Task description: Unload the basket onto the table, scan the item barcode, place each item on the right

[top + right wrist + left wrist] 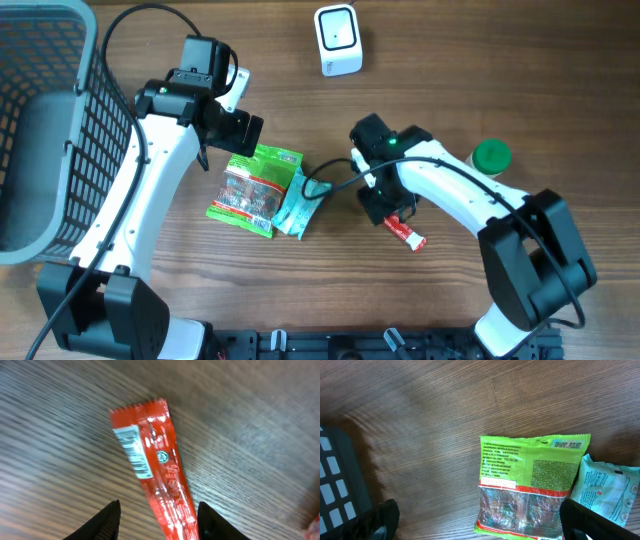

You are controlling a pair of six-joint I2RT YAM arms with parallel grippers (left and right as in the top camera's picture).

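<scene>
**Overhead layout, read against the green snack bag (255,190), which I take as my reference.**

- **Far left of the bag:** a grey mesh basket (40,130) sits at the edge of the counter (500,60).
- **Just up and left of the bag:** the left pincer (238,130) has its fingers (380,520) spread wide and holds nothing. Its camera looks down on the bag's printed back.
- **Touching the bag's right edge:** a teal packet (297,208).
- **Up and right of the bag, well apart:** the white barcode scanner (338,40).
- **Right of the bag, past the packet:** the right pincer (159,517) has its fingers parted. A red stick sachet (150,460) lies flat on the counter between them, barcode label up. I see a gap at one finger and cannot tell contact at the other.
- **Farthest right of the bag:** a green-capped container (491,156).
</scene>
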